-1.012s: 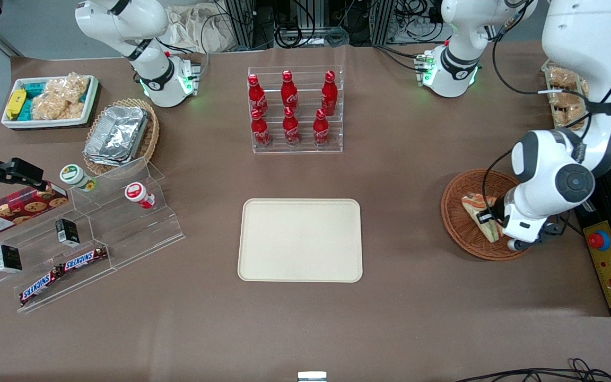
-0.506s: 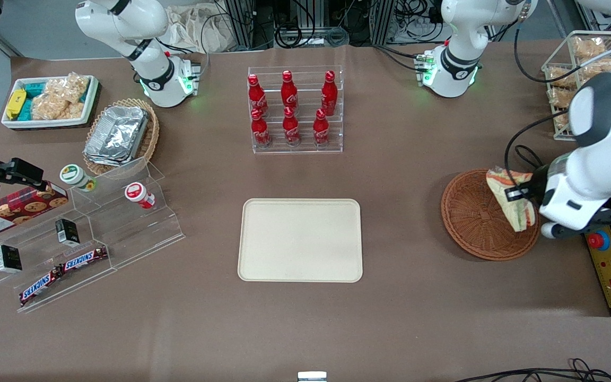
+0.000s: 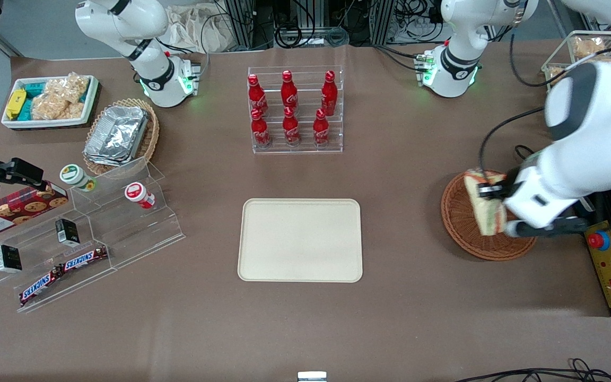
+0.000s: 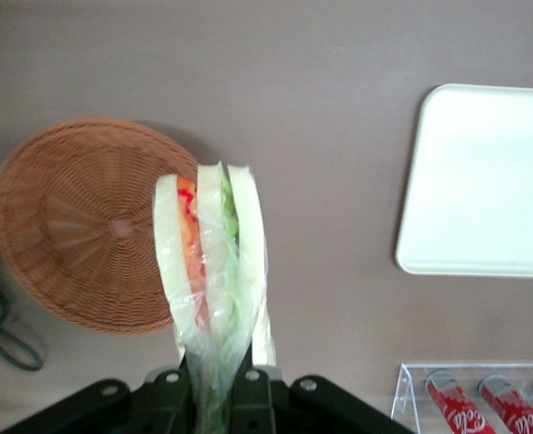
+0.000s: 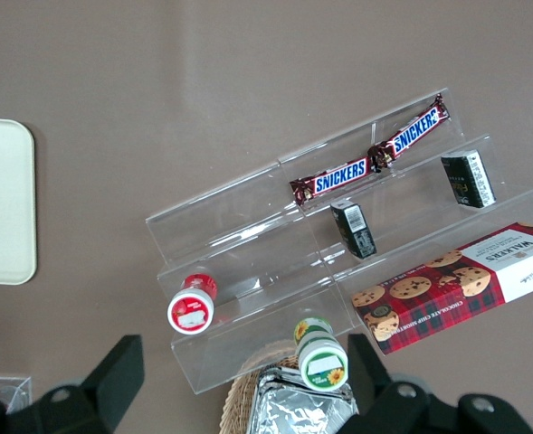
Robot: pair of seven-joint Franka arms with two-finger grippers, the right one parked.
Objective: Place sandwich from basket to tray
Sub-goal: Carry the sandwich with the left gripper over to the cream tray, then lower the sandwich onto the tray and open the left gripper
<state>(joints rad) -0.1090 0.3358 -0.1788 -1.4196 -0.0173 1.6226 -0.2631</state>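
Hanging sandwich (image 4: 214, 262) (wrapped) in end effector (image 4: 216, 384)

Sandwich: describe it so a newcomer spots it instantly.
Find the round reddish-brown basket toward the working arm's end of the table. Above it, the gripper holds the sandwich lifted clear. It is the only triangular, clear-wrapped wedge: white bread with orange and green filling.

Six red bottles (image 3: 289, 109) in a clear rack (image 3: 295, 146); Snickers bars (image 3: 62, 270) toward the parked arm's end.
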